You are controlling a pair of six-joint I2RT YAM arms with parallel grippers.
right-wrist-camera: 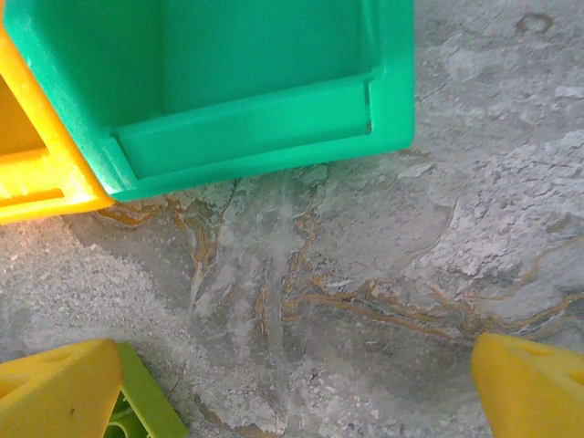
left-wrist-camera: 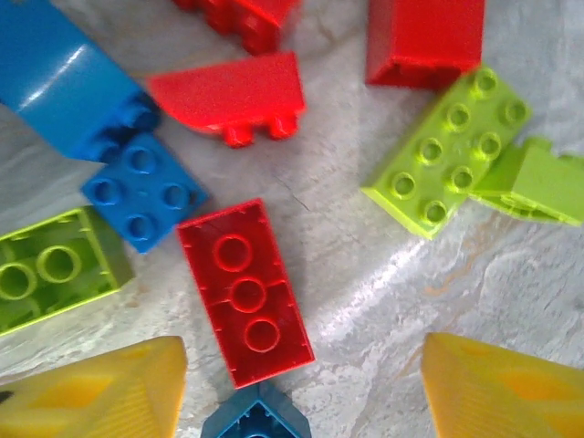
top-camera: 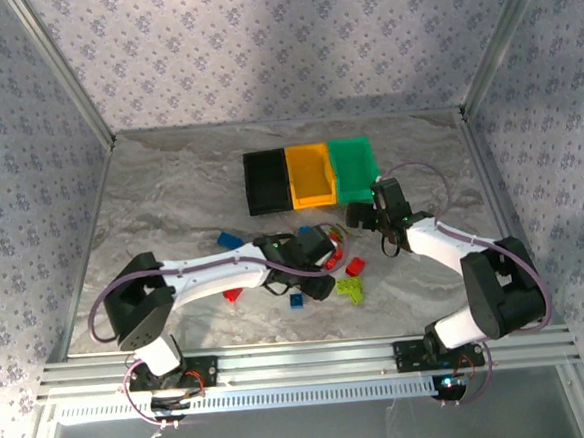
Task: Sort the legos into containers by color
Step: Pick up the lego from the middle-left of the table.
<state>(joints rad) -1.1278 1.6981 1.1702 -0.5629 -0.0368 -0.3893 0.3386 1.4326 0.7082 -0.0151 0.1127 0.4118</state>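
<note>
While the tabletop [top-camera: 171, 207] is carrying the three containers [top-camera: 310, 174] in a row at the back, black, orange-yellow and green, your right claw [right-wrist-camera: 297, 347] is hanging wide open just beside the green bin [right-wrist-camera: 255, 123]. Your left claw [left-wrist-camera: 301, 351] is standing open astride a red brick [left-wrist-camera: 245, 292] among the legos [top-camera: 353, 288] lying scattered nearer you.

A grey marbled table [top-camera: 170, 197] forms the floor of the cell, with pale swirls across it. Up close, rusty-brown veins [right-wrist-camera: 365, 301] run through the stone pattern and a soft sheen [left-wrist-camera: 401, 265] of light lies on it. Walls [top-camera: 260, 41] on three sides wear lilac-grey paper with small repeated floral motifs. Slanted aluminium posts [top-camera: 58, 65] rise from the back corners, and a ribbed aluminium rail [top-camera: 312, 361] edges the near side.
</note>
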